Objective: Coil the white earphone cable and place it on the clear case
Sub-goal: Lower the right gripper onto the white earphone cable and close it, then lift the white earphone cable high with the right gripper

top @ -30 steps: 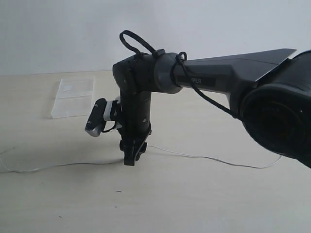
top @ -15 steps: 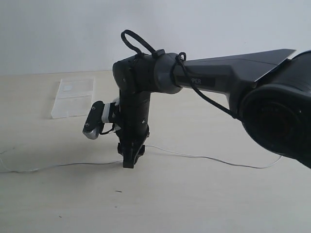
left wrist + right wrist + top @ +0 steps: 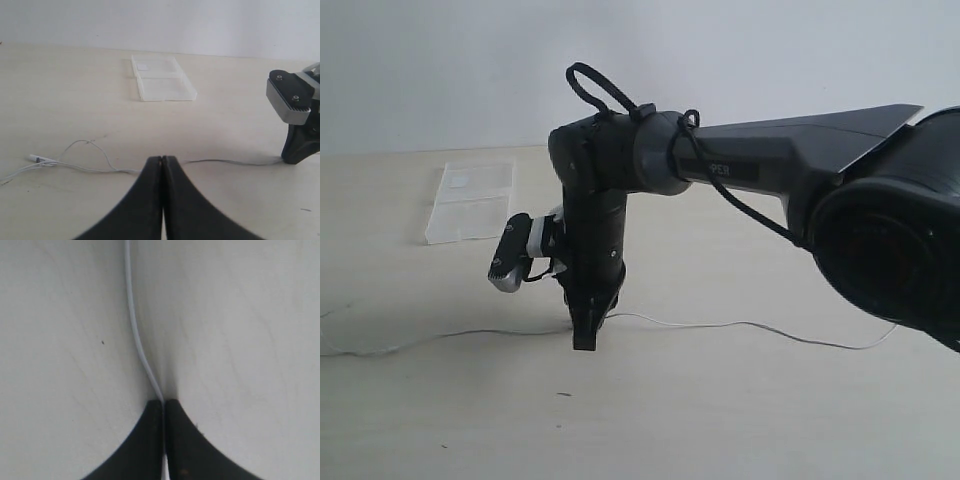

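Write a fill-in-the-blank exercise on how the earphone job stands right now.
1. The right gripper is ____ on the white earphone cable.
2. The left gripper has its fingers pressed ____.
3. The cable lies stretched out on the table, not yet ____.
4. The clear case has ____ lying on it.

Missing words: shut; together; coiled; nothing.
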You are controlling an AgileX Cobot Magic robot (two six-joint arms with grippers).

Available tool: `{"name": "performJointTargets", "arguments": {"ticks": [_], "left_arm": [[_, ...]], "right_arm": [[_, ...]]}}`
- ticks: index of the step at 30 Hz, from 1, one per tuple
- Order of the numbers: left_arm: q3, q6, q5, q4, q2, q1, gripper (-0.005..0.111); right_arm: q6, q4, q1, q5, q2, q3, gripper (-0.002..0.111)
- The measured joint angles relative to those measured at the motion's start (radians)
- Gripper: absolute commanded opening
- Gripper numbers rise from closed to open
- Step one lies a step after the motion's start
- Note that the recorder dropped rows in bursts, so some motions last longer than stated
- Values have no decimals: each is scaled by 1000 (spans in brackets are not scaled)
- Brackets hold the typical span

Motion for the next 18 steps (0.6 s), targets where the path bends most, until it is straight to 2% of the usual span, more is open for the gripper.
{"name": "performJointTargets", "arguments": {"ticks": [11, 18], "left_arm": [[0, 0, 0, 0, 0, 0, 0], [0, 0, 0, 0, 0, 0, 0]], "right_arm": [[11, -8, 0, 14, -144, 18, 0], [11, 198, 0, -20, -297, 18, 0]]}}
